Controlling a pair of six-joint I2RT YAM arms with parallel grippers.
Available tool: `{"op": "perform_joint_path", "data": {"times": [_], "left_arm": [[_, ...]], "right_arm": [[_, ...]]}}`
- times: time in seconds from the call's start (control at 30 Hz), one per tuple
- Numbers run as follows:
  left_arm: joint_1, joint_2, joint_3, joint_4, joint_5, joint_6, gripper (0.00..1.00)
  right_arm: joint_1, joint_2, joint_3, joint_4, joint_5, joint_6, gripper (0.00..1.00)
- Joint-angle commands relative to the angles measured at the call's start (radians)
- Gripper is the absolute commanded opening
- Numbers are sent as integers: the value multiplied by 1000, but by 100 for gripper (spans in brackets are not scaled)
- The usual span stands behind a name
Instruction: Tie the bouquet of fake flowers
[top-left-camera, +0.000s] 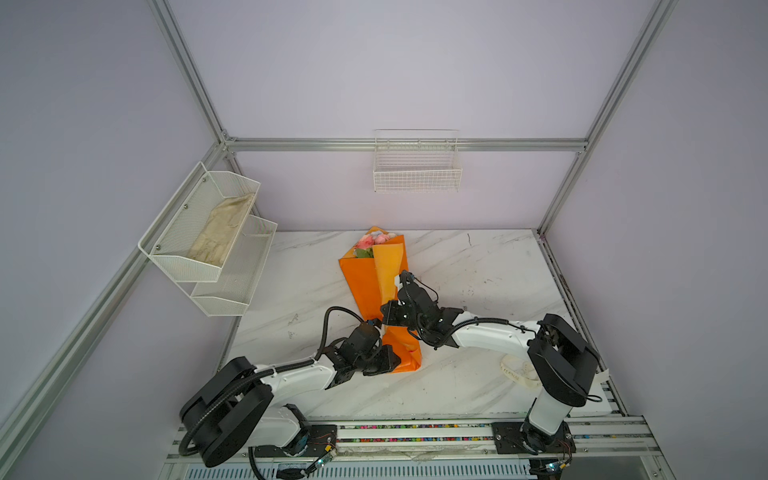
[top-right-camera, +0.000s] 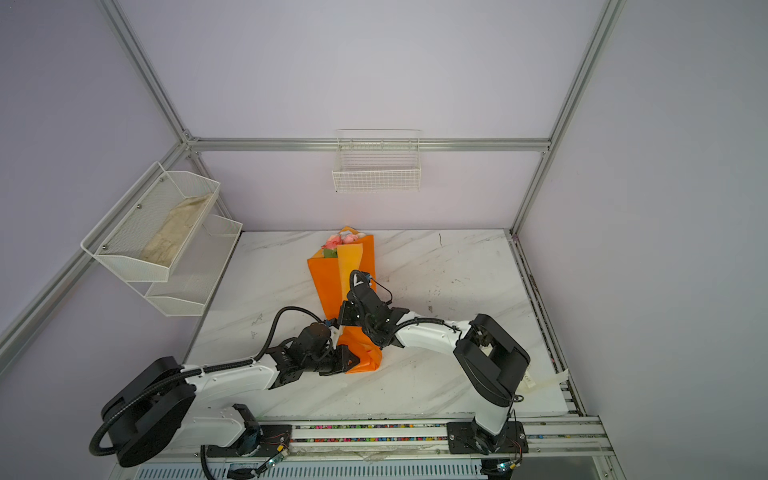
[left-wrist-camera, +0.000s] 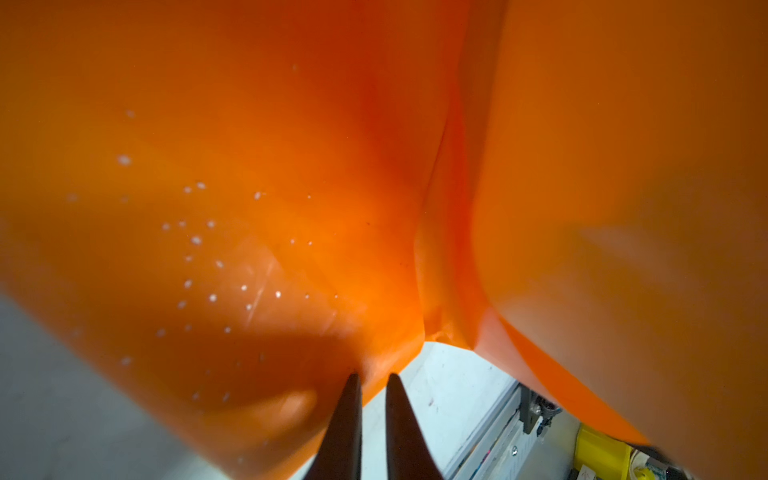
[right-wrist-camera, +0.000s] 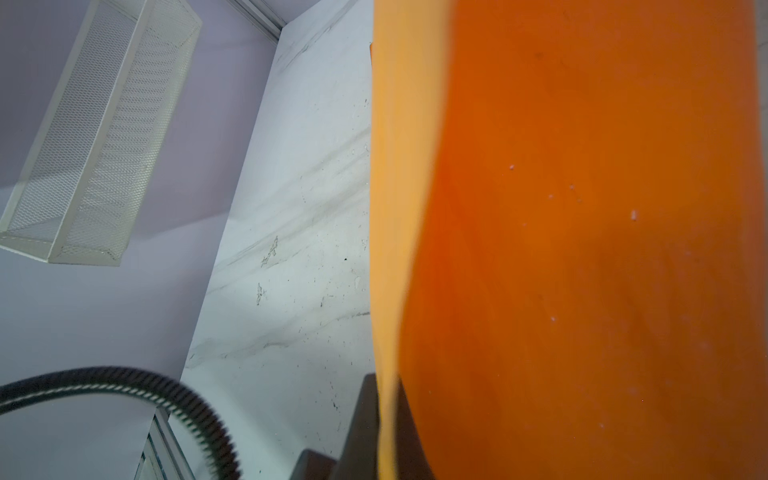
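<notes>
On the left wall hangs a two-tier mesh shelf (top-left-camera: 176, 266), with a pale crumpled cloth (top-left-camera: 222, 232) lying in its upper tier. Below it the left arm reaches in across the marble worktop (top-left-camera: 478, 270). The left end effector (left-wrist-camera: 371, 377) sits at the lower part of the bouquet of fake flowers (top-left-camera: 370, 286). In the left wrist view its two dark fingers (left-wrist-camera: 345, 419) stand a narrow slit apart, their tips right at the edge of the wrapping paper (left-wrist-camera: 249, 187); whether they touch it I cannot tell.

The bouquet lies near the middle of the worktop between the two arms. Its pink and pale flower heads (top-left-camera: 374, 240) point toward the back wall, and its narrow folded end points toward the front rail. The glossy orange paper is wrapped round the stems, with a paler flap (top-left-camera: 388, 266) folded over on the right side.

On the back wall, above the bouquet, hangs a white wire basket (top-left-camera: 417, 178).

The right end effector (right-wrist-camera: 383, 384) comes in from the right and is pressed together on the paper's pale edge, which runs between its two dark fingers in the right wrist view. Farther right, by the right arm's upright link, a cream ribbon (top-left-camera: 515, 373) with printed lettering lies on the worktop, partly hidden by the arm and well apart from the bouquet.
</notes>
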Motion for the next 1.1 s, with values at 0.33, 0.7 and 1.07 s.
{"op": "perform_joint_path", "data": {"times": [0.33, 0.7, 1.07], "left_arm": [[33, -467, -177, -39, -218, -63, 42], [104, -423, -169, -2, -123, -63, 55], [132, -273, -130, 97, -39, -56, 56]], "right_arm": [[-12, 167, 181, -62, -73, 27, 5], [-22, 205, 198, -61, -116, 21, 7], [-36, 204, 194, -53, -130, 17, 9]]}}
